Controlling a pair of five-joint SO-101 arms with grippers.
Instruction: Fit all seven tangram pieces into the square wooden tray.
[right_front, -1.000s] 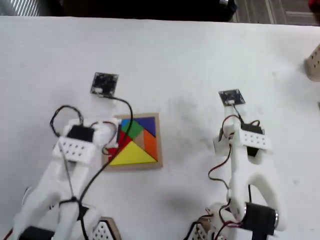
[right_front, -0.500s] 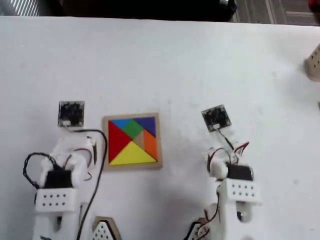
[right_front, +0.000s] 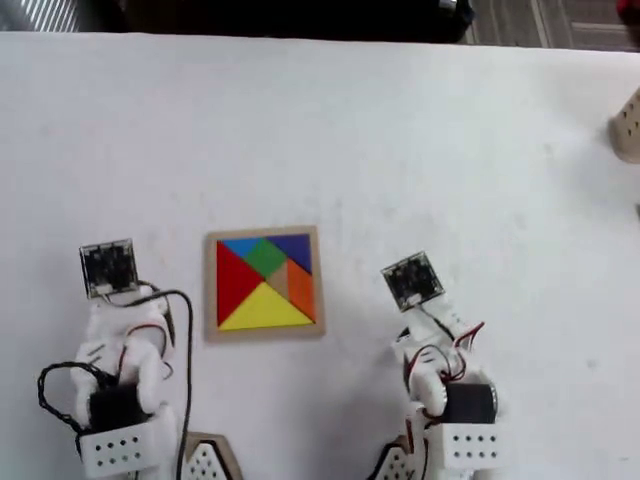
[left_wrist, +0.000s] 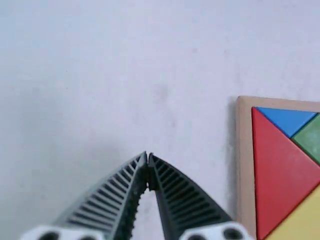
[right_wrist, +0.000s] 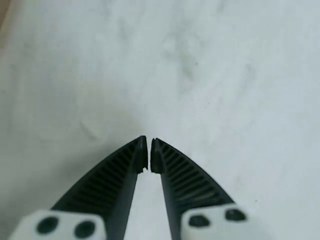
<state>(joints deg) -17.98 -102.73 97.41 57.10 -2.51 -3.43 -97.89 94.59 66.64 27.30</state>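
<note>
At the lower left of the high view the left arm sits folded near the bottom edge. Its left gripper (left_wrist: 148, 159) is clenched tip to tip on nothing, above bare worktop (right_front: 400, 120) just beside the tray's left rim. The risk on this side is contact. A swing toward the middle of the frame could push the closed tips, or the black cable (right_front: 188, 340) looping close to that rim, against the wood and slide the tray.

In the middle, the tray (right_front: 264, 333) lies flat with coloured pieces packed inside: the red triangle (right_front: 233, 280), yellow triangle (right_front: 265, 308), light blue triangle (right_front: 241, 244), green square (right_front: 265, 258), dark blue piece (right_front: 293, 248) and orange triangle (right_front: 302, 285). Between the green and the orange sits a small tan patch (right_front: 283, 284), and I cannot tell whether it is a seventh piece or the bare tray floor. If it is floor, calling the task finished would be wrong. A knock could also lift a seated piece.

At the lower right, the right gripper (right_wrist: 149, 142) is also clenched and empty over bare worktop. It is well apart from the tray, so it poses little threat unless it sweeps left.
</note>
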